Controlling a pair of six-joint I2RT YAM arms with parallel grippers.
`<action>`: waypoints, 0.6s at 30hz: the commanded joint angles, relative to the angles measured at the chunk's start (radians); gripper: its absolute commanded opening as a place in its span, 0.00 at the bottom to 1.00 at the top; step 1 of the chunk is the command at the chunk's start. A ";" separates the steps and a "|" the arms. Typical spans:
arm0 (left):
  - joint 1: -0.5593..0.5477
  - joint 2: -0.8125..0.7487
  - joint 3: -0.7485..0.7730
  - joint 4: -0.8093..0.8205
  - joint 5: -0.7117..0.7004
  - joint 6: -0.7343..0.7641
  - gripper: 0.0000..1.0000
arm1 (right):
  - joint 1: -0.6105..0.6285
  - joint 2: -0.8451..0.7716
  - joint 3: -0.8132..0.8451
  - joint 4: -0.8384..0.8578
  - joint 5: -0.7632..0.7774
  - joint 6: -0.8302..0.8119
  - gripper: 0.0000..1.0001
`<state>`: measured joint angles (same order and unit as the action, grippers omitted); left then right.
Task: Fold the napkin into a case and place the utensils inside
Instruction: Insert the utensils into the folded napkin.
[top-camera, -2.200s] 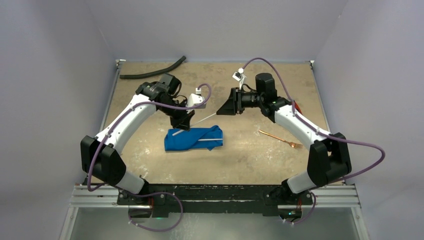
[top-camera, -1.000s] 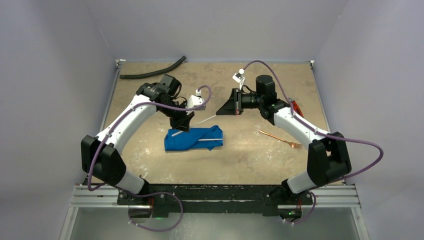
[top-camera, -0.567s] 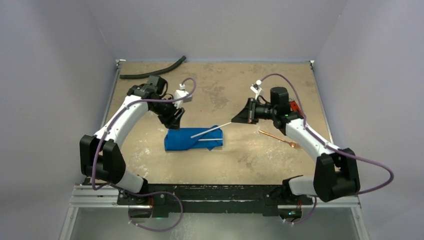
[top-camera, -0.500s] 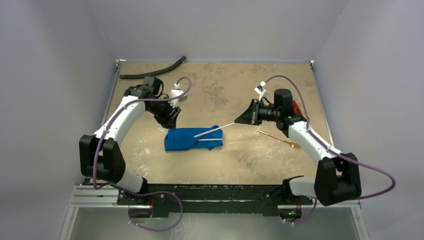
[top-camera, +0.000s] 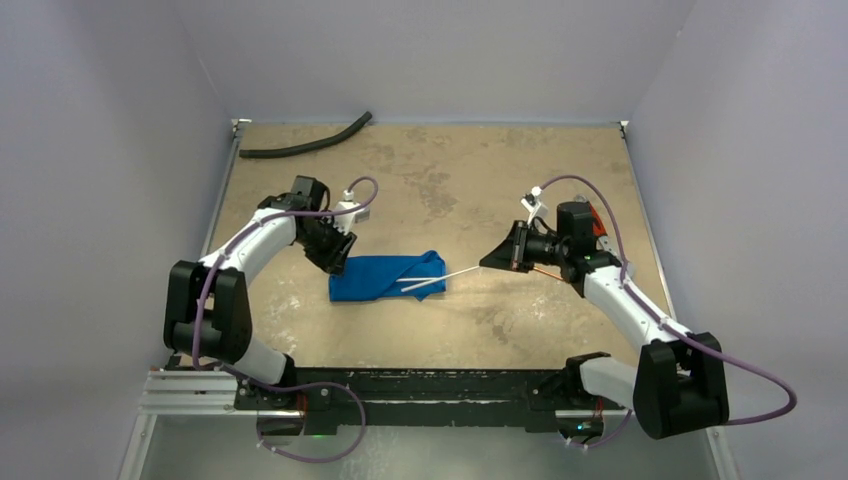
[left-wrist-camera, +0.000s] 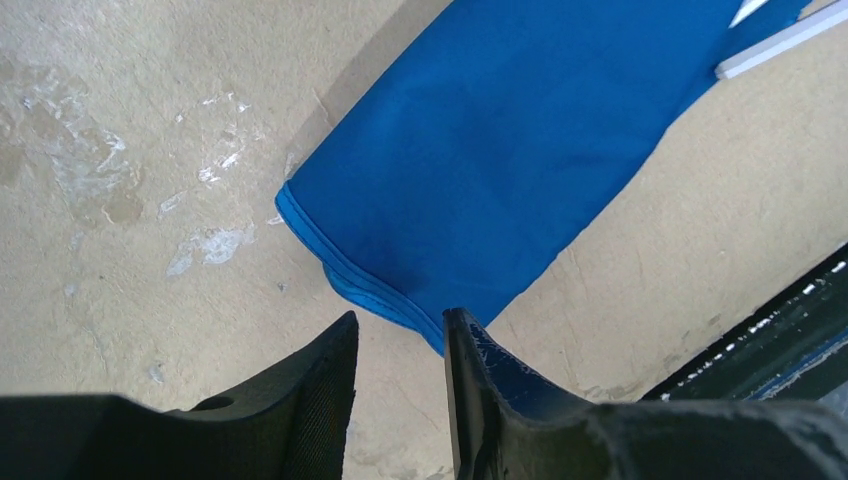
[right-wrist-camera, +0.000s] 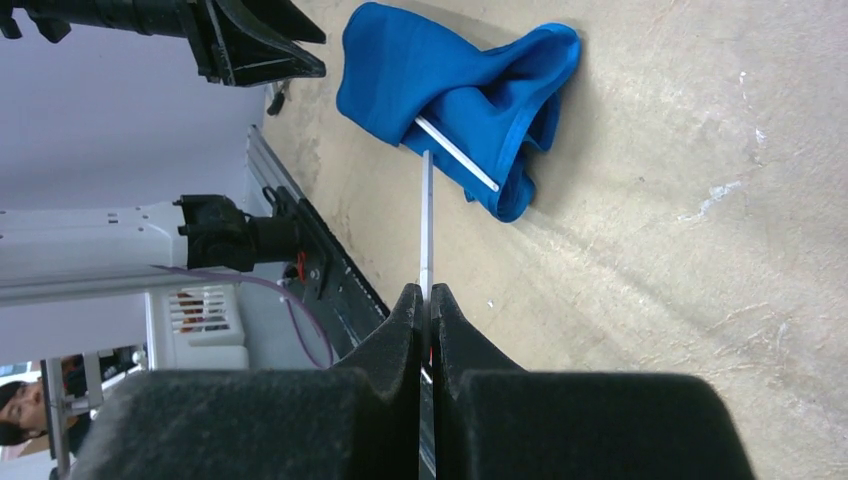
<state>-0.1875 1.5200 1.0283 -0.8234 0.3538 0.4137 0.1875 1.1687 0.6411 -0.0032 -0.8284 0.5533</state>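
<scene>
Black pads of your right end effector (right-wrist-camera: 425, 292) are pressed together on the silver utensil (right-wrist-camera: 426, 220), gripping it at one end. This thin stick goes out straight from the pads, and its far tip reaches the right end of the napkin (right-wrist-camera: 440, 80). Whether the tip touches the cloth, I cannot tell. Just beside this tip a second silver utensil (right-wrist-camera: 457, 154) lies slanted in the fold of the blue cloth, half covered by it.

Your left end effector (left-wrist-camera: 398, 325) stands only a little apart, and you hold nothing between its fingers (left-wrist-camera: 330, 360). It hangs over the left end of the napkin, above the corner where the hemmed edges lie in layers.

From the top view, the napkin (top-camera: 380, 280) is folded to a flattish oblong and lies near the middle of the worktop (top-camera: 450, 170), between the two end effectors. At the far left corner, well apart from the cloth, a black hose (top-camera: 305, 147) lies.
</scene>
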 joint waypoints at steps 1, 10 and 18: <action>-0.001 0.017 -0.022 0.077 -0.034 -0.029 0.35 | -0.013 -0.039 -0.034 0.070 0.010 0.008 0.00; -0.001 0.052 -0.059 0.116 -0.047 -0.015 0.32 | -0.013 -0.043 -0.150 0.271 0.007 0.101 0.00; -0.001 0.093 -0.061 0.123 -0.063 0.002 0.27 | -0.013 -0.074 -0.257 0.451 0.042 0.198 0.00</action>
<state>-0.1875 1.5929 0.9699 -0.7265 0.3019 0.4038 0.1776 1.1290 0.4358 0.2920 -0.8143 0.6750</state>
